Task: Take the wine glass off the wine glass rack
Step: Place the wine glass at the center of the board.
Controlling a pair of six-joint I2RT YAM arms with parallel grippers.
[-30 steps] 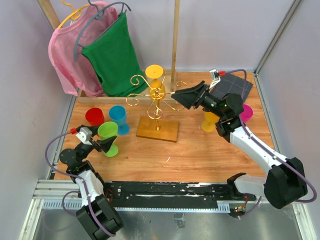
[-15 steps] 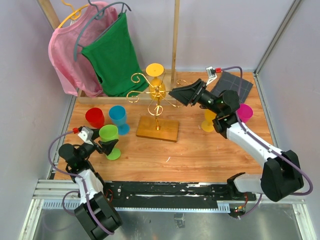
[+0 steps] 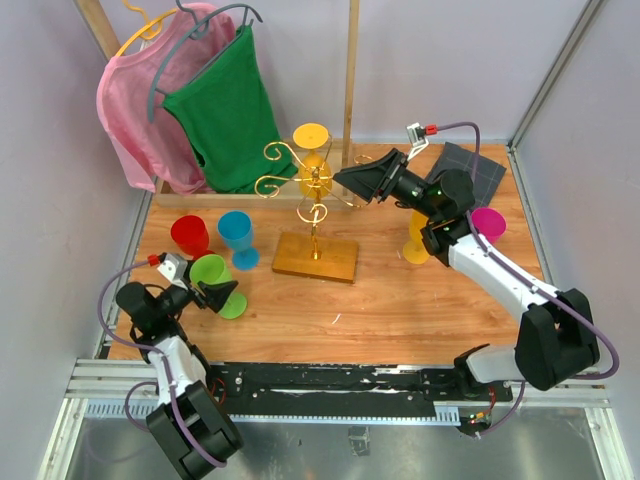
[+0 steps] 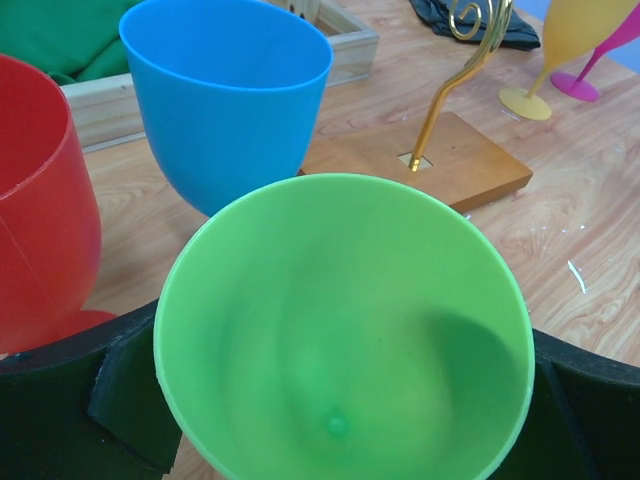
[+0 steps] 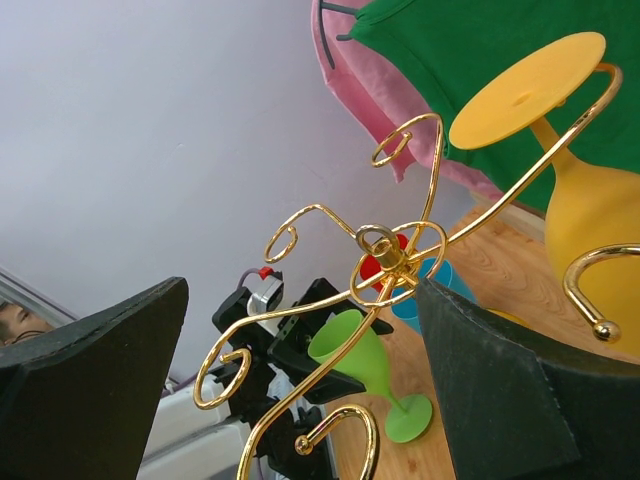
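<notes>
The gold wire wine glass rack stands on its square wood base at mid table. A yellow wine glass hangs upside down on a far arm; the right wrist view shows it at the upper right. My right gripper is open and empty at the rack's right side, its fingers spread wide with the scroll arms between them, apart from the yellow glass. My left gripper is open around the bowl of a tilted green wine glass at the near left.
A red glass and a blue glass stand beside the green one. A second yellow glass and a magenta glass stand under the right arm. A dark cloth lies far right. The clothes frame with pink and green shirts stands far left.
My right gripper has moved left and a little farther back, closer around the rack's top arms. My left gripper has shifted slightly with the green glass.
</notes>
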